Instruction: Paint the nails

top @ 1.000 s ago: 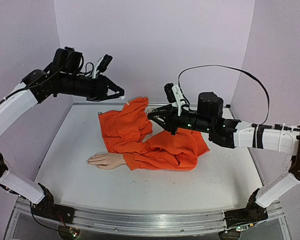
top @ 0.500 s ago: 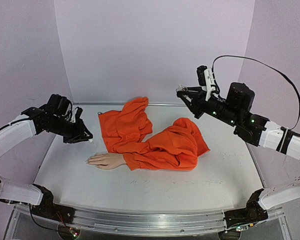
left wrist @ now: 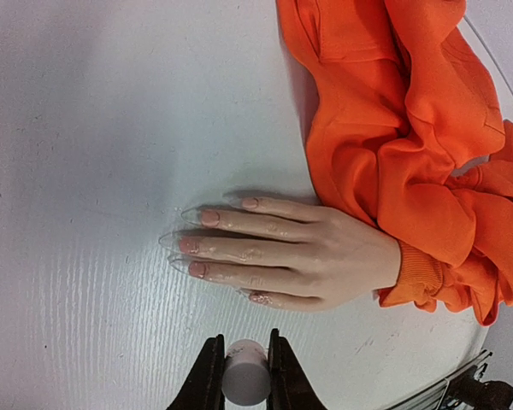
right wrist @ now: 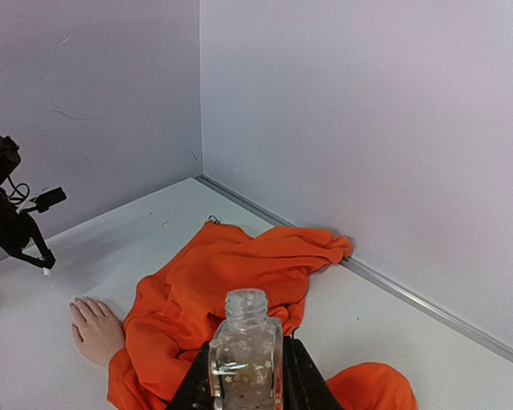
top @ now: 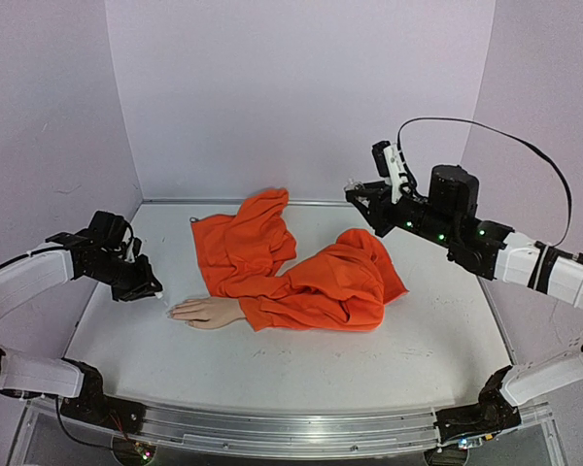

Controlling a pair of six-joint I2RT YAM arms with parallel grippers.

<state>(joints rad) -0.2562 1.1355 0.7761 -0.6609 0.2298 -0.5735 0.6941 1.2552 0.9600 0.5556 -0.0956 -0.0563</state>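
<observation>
1. The nails [left wrist: 209, 218] are pinkish with long clear tips. We see them at the finger ends of the pale mannequin hand [left wrist: 312, 256], pointing away from the orange sleeve [left wrist: 410, 145].
2. The mannequin hand lies palm down on the white table [top: 301, 364], left of centre. Its wrist is inside the sleeve's cuff, and the rest of the garment lies crumpled toward the back wall.
3. Our left hand [left wrist: 244, 367] hangs low over the table just beside the fingertips, not touching them. Its jaws are closed on a small white cap [left wrist: 245, 384].
4. Our right hand [right wrist: 246, 380] is raised at the back right, well apart from the nails. It is clamped around a small clear glass bottle [right wrist: 244, 342], which stands upright with its neck open.
</observation>
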